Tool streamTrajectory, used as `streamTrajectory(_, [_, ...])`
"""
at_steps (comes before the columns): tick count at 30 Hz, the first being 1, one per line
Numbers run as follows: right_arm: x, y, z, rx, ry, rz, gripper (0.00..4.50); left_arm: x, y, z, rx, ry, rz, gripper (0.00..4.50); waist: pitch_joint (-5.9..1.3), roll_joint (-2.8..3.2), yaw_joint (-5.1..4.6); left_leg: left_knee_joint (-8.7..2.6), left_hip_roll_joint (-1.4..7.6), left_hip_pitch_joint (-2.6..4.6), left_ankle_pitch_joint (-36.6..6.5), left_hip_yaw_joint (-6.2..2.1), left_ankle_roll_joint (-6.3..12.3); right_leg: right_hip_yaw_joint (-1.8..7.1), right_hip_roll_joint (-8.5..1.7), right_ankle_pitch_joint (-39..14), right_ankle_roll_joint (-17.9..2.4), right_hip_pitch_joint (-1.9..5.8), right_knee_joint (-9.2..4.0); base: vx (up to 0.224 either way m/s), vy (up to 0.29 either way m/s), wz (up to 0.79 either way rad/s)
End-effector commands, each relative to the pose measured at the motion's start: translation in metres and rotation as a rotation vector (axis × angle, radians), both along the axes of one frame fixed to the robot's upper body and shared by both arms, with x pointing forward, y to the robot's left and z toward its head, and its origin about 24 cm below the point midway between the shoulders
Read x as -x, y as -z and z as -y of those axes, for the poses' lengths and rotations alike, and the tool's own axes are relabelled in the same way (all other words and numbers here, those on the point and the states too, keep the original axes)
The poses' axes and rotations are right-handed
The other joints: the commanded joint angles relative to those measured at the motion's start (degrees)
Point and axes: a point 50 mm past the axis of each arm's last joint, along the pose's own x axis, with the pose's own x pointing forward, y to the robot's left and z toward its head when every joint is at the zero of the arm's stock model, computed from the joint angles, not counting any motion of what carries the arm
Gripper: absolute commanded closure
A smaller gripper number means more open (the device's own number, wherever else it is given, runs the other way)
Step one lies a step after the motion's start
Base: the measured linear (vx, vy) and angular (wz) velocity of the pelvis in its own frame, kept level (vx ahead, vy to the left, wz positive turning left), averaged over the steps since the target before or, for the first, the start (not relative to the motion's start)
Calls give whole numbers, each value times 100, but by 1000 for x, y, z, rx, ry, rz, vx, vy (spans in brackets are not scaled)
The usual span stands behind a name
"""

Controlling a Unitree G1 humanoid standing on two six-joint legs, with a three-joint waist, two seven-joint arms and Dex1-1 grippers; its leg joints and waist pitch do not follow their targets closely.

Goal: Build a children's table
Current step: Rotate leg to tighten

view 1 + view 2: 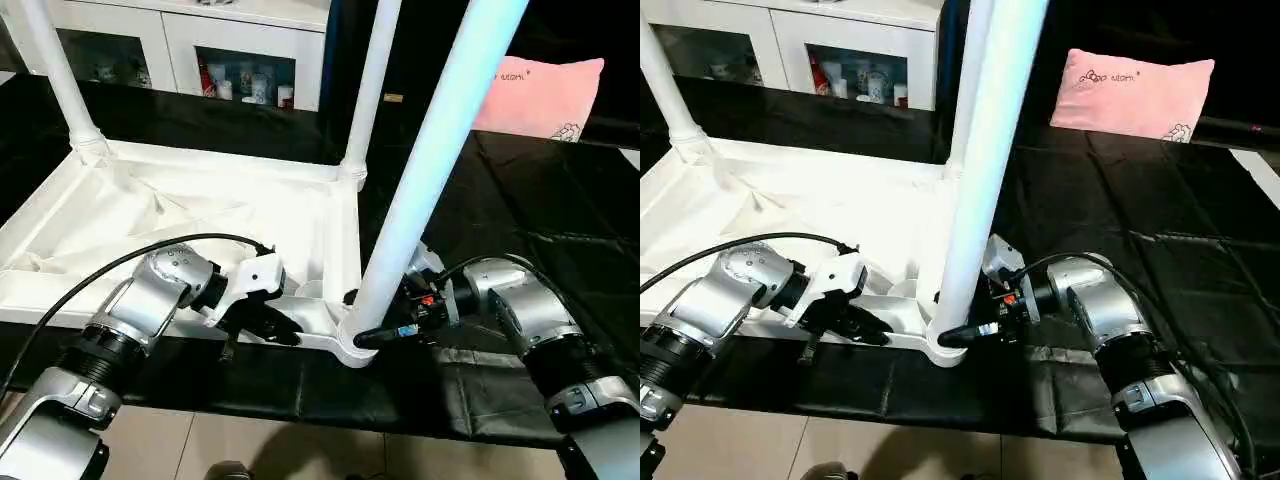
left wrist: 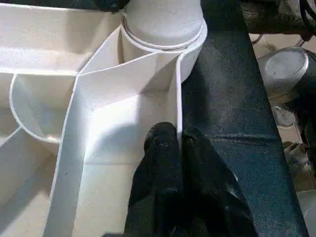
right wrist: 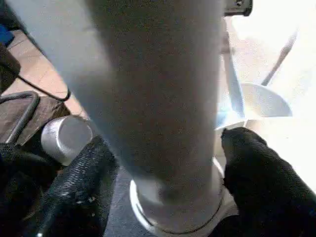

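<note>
We have the tabletop lying upside down on the black cloth, ribbed underside up, with three legs standing in its corner sockets: one at the far left, one at the far right, and the near-right leg, which is the one we are working on.

Our left gripper is clenched on the thin near rim of the tabletop, just left of the near-right socket, one finger on each side of the wall. Our right gripper straddles the base of that leg just above the socket, a finger on either side; we cannot tell whether the pads are pressing on it yet.

To do this step well, we judge that the left grip should keep the tabletop from sliding or turning while the right closes squarely around the leg, low down. We should then turn or press along the leg's own axis, since any sideways lean could bind it in the socket.
</note>
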Motion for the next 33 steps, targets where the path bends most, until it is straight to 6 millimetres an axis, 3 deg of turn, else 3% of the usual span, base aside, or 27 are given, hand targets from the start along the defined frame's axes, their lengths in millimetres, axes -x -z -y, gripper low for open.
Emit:
streamTrajectory(1, [0,-1,3,21,-27,9,160,3,-4,8,-11,90,-1,450,-432,65,-25,-378,89,24,-1065,34,132,261,-405,-1610,-1049,339,-393,0,0,0])
streamTrajectory(12, [0,-1,0,1,-36,11,230,-1,-4,8,-11,62,12,450,-429,85,-25,-384,90,34,-1151,30,98,258,-397,-1603,-1081,340,-396,0,0,0])
streamTrajectory(23, [11,4,-3,-67,17,-17,244,-11,-4,13,64,-105,22,450,-419,103,1,-387,93,67,-1293,32,75,264,-387,-1685,-1071,327,-422,0,0,0])
streamTrajectory(27, [11,13,-12,-85,167,-6,245,-19,-5,23,120,-249,46,450,-411,73,-10,-386,67,50,-1343,19,25,254,-406,-1960,-976,333,-446,0,0,0])
streamTrajectory(28, [7,19,-18,-71,277,9,245,-23,-5,28,131,-305,53,450,-411,57,-35,-395,58,28,-1334,5,7,243,-417,-2160,-869,349,-469,0,0,0])
streamTrajectory(29, [5,22,-22,-68,338,10,247,-26,-5,31,137,-341,60,450,-381,63,-76,-404,49,37,-1408,3,-28,230,-407,-2464,-752,310,-511,0,0,0])
streamTrajectory(31, [-3,30,-35,-67,512,0,249,-34,-6,40,162,-447,67,450,-403,35,-167,-387,16,28,-1355,-15,-75,214,-430,-2863,-552,328,-556,0,0,0])
streamTrajectory(33, [-5,32,-39,-65,556,-7,251,-37,-6,43,165,-481,70,450,-398,36,-198,-386,8,15,-1340,-21,-56,206,-430,-2929,-503,330,-573,0,0,0])
